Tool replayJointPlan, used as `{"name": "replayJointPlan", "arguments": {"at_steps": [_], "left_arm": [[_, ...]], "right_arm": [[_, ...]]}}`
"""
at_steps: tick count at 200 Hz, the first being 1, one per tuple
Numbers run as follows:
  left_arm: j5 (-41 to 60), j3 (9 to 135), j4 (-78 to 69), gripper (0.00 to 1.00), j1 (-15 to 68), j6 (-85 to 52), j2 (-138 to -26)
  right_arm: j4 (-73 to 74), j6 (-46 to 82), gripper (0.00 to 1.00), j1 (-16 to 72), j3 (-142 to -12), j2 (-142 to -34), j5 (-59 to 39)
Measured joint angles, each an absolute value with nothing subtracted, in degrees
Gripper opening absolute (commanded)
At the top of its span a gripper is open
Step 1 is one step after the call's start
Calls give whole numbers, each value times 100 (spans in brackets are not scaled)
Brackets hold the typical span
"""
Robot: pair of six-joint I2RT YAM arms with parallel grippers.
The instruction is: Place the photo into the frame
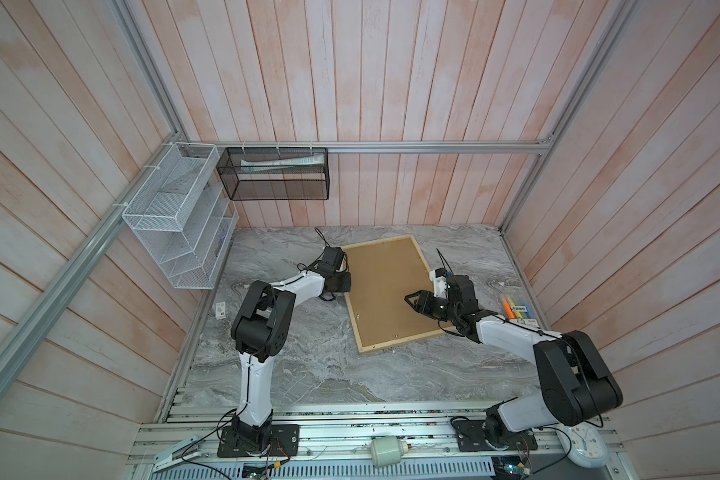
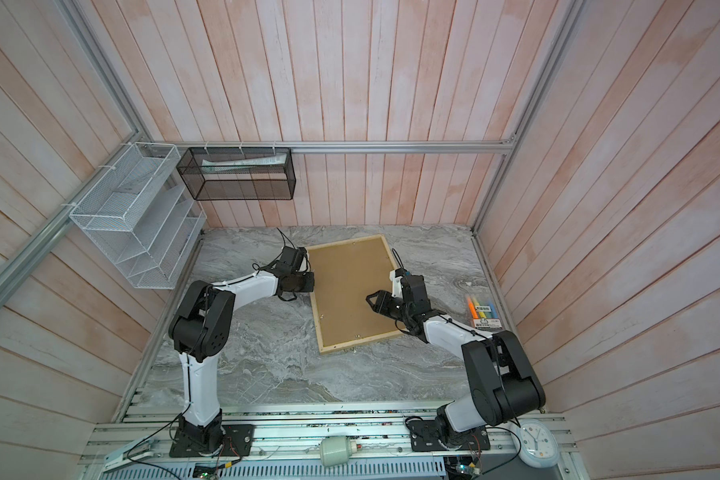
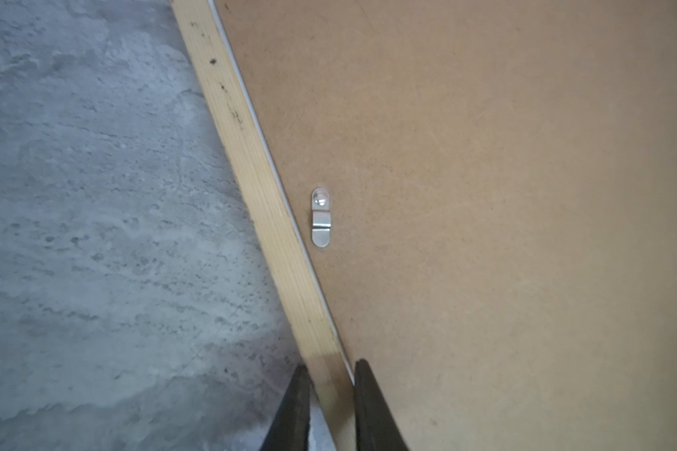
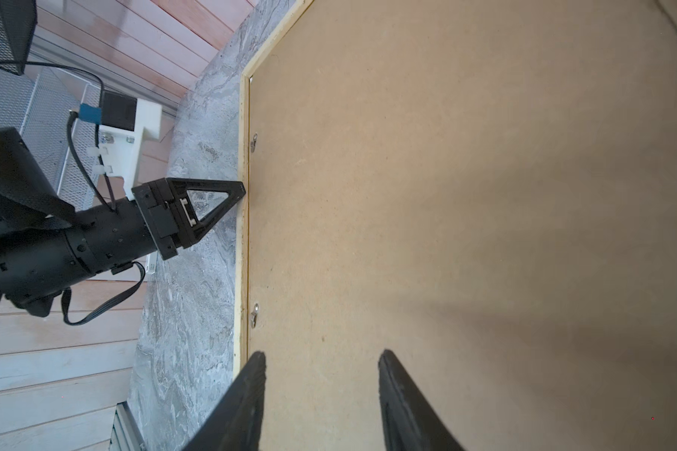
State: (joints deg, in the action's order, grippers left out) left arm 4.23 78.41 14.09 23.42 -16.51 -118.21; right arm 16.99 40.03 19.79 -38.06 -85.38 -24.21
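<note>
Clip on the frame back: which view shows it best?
Left wrist: one clip close and sharp beside the frame rail. Right wrist shows two, small; in both top views clips are mere specks.

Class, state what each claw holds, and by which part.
Left claw straddles the frame's side rail; firm grip cannot be told. Right claw, open, holds nothing.

Left gripper (image 3: 331,365) fingers nearly together; right gripper (image 4: 322,352) fingers spread.

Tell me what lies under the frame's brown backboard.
Mostly hidden. The backboard fills the frame, which lies on the marble table; a thin white edge shows along the backboard's side. Whether the photo is beneath cannot be seen.
</note>
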Motion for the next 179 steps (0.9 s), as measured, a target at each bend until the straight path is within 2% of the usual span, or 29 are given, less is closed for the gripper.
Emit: {"name": "replayJointPlan", "arguments": {"at_steps": [24, 72, 97, 123, 161, 179], "left_arm": [[593, 7662, 1297, 6, 2342, -1586, -11701], [834, 7489, 1100, 3, 2340, -1555, -11614], [880, 7487, 1105, 18, 2340, -1588, -11614], [1007, 7430, 1116, 26, 2368, -1675, -11590], [1135, 7247, 1074, 28, 2456, -1968, -11550], [1085, 7242, 1072, 25, 2480, -2119, -11550]], "right_arm": [[2067, 4150, 49, 2001, -4123, -9013, -2554], [2606, 4447, 54, 2405, -5647, -10770, -2812], [2744, 4598, 54, 2606, -6366, -11559, -2939], [2742, 4718, 54, 2705, -6993, -12162, -3063], [2707, 4840, 54, 2735, -7546, -12591, -3214], [2685, 4860, 54, 2740, -7655, -12665, -3253]]}}
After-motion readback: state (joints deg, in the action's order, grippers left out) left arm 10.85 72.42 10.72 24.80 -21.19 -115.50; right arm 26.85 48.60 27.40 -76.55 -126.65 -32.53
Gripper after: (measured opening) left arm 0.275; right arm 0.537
